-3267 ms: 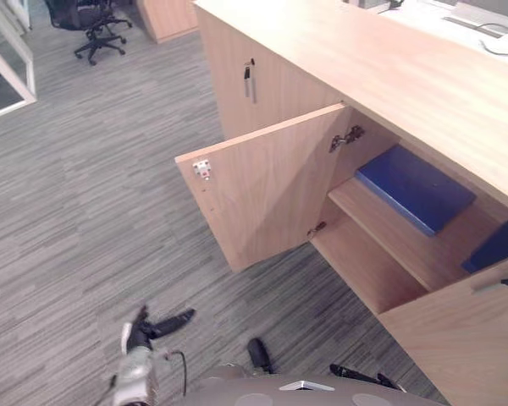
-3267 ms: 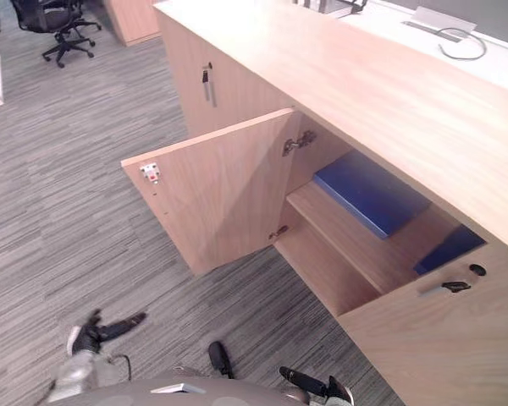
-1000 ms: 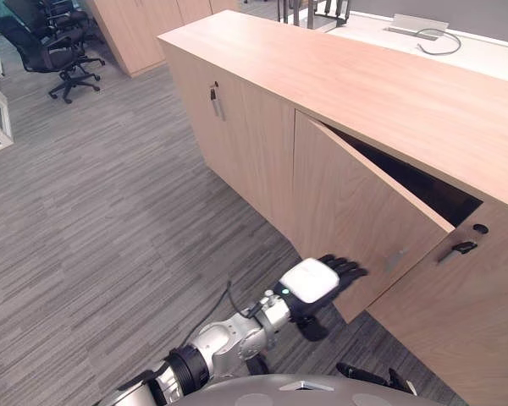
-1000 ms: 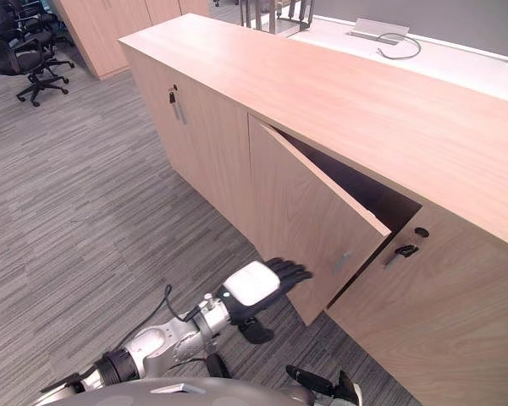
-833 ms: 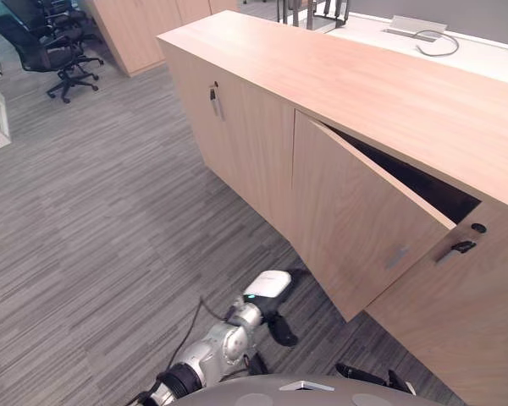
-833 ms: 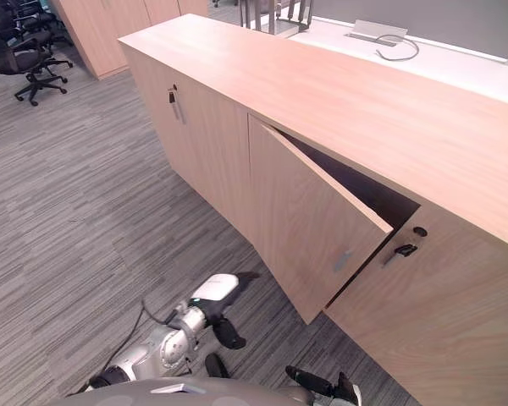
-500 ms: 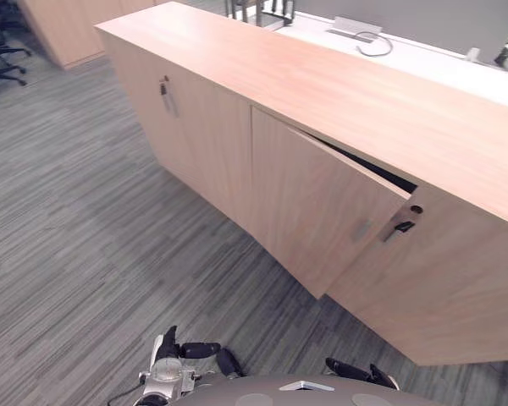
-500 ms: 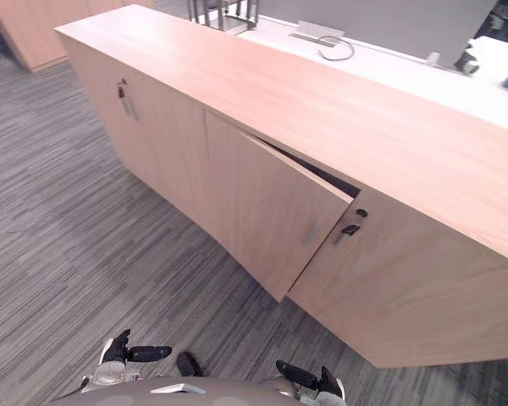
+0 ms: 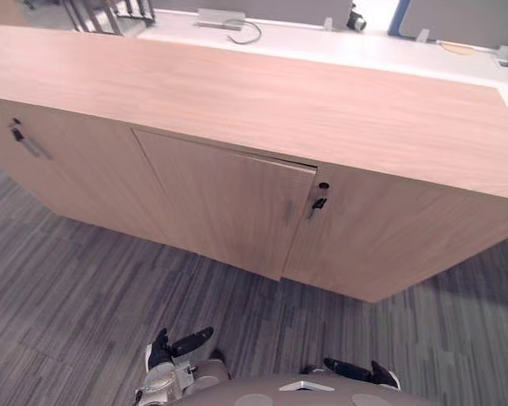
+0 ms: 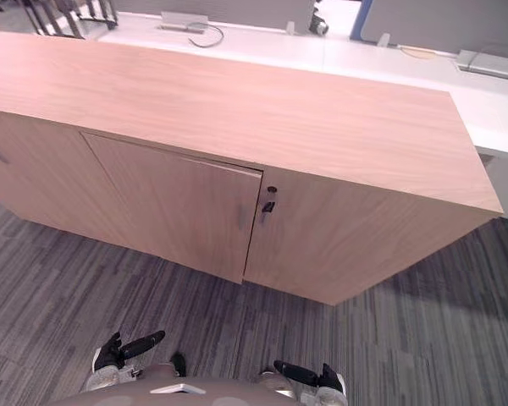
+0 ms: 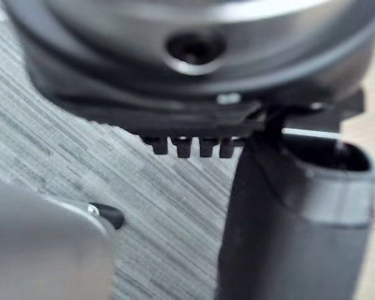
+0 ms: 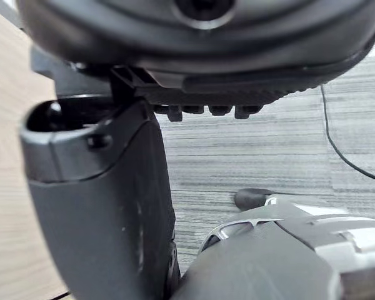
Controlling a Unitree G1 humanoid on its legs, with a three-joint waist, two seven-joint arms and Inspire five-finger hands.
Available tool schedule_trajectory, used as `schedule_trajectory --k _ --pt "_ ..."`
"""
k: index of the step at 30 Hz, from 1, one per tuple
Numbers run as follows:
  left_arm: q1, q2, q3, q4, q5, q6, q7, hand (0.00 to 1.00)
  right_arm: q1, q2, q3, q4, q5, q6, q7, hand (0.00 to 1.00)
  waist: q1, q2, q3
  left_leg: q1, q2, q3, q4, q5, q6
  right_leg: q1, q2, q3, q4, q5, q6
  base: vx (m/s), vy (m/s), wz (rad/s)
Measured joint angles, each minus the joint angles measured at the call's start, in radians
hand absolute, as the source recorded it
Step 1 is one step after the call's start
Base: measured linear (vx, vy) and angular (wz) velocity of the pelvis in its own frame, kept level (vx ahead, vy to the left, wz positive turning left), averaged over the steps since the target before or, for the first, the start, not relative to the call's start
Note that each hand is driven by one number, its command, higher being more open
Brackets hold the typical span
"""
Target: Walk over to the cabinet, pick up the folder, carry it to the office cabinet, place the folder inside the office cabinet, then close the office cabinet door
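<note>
At the lower edge of the frame, the left hand (image 9: 173, 347) and the right hand (image 9: 361, 370) are held over the carpet (image 9: 68, 288), fingers straight, nothing grasped. At mid-frame, the office cabinet (image 9: 237, 93) door (image 9: 216, 203) is seen shut, or very nearly so.

Below me the grey striped carpet (image 9: 85, 279) runs across the whole lower half of the frame. The long wooden office cabinet (image 9: 389, 228) stands directly on it and crosses the middle of the frame from the left edge to the right. Its door (image 9: 220, 203), at centre, sits just slightly proud of the panel beside it, where a dark key (image 9: 318, 204) hangs in the lock. Along the top of the frame, behind the cabinet, I see a white desk (image 10: 389, 63). On it lie a looped cable (image 10: 201, 35) beside a grey box (image 10: 184, 20) at upper left, and a flat grey object (image 10: 488, 63) at upper right.
</note>
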Motion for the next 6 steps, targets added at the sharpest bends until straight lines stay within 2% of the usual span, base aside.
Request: schedule_trajectory --k 1,6 --pt "0.006 0.0 -0.003 0.001 0.0 0.0 -0.031 1.0 0.001 0.001 -0.005 0.003 0.004 0.0 0.002 1.0 -0.002 0.004 -0.002 0.027 -0.015 0.024 -0.04 0.008 0.01 -0.003 -0.013 0.022 -0.004 0.0 0.001 0.12 0.106 -0.43" --pt "0.006 0.004 -0.047 0.017 0.001 0.0 -0.1 1.0 0.005 0.002 -0.051 0.012 0.021 0.002 0.019 1.0 -0.005 0.014 -0.017 0.072 -0.033 0.063 -0.109 0.017 0.023 -0.008 -0.026 0.051 -0.017 0.004 0.007 0.1 0.049 -0.25"
